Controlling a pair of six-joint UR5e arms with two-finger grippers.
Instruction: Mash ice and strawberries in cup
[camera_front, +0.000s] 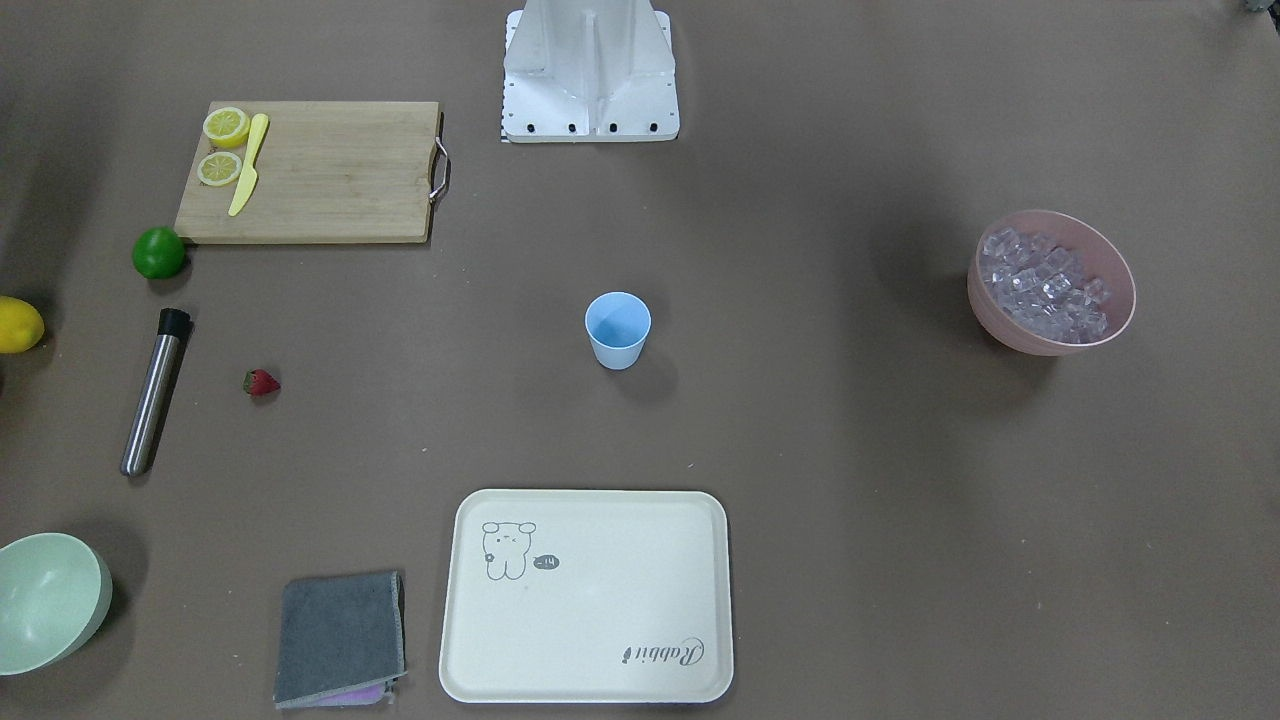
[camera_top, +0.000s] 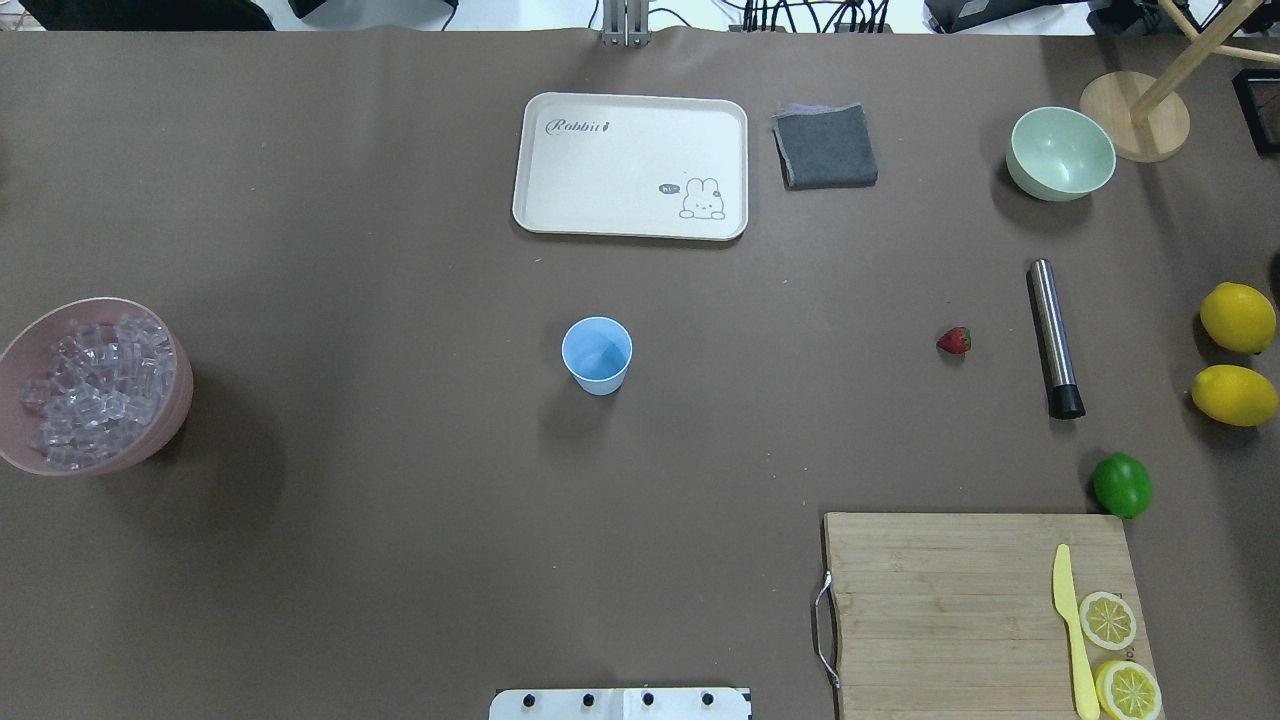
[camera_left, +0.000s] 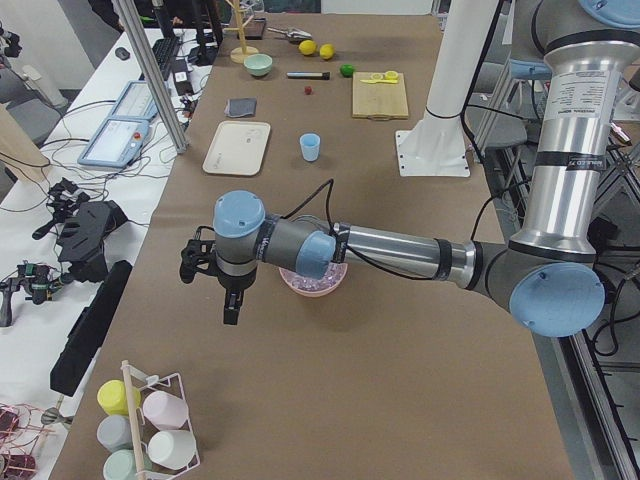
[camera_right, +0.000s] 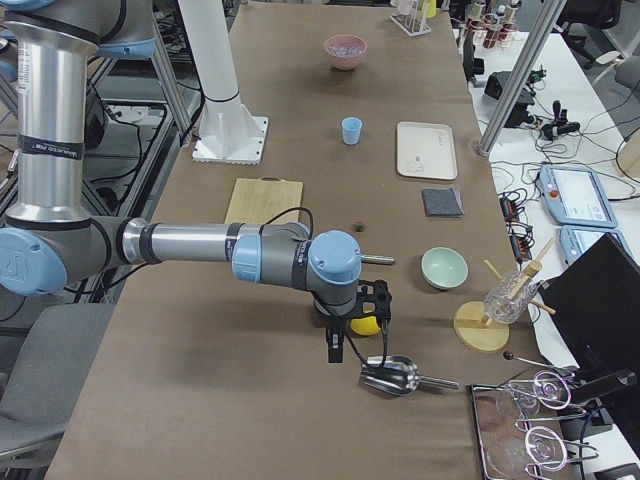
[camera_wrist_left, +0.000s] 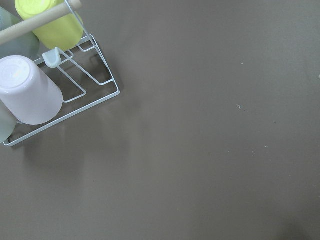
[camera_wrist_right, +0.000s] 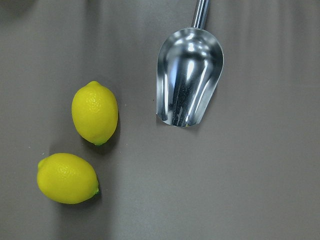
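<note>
Ice cubes (camera_front: 1045, 285), clear and lilac-tinted, are filling the wide pink bowl (camera_front: 1040, 345) in the front-facing view. The small light-blue plastic cup (camera_front: 618, 330) is standing at centre, the small red strawberry (camera_front: 261, 382) lying well apart. In the side views, the left gripper (camera_left: 232, 300) and right gripper (camera_right: 335, 350) are pointing downward; I cannot tell whether either is open or closed.

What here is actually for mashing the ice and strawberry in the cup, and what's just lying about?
For the job: cup, ice in the pink bowl, strawberry; probably the steel rod for mashing and the scoop for ice.
Lying about: tray, cloth, green bowl, lemons, lime, board, knife, lemon halves.
</note>
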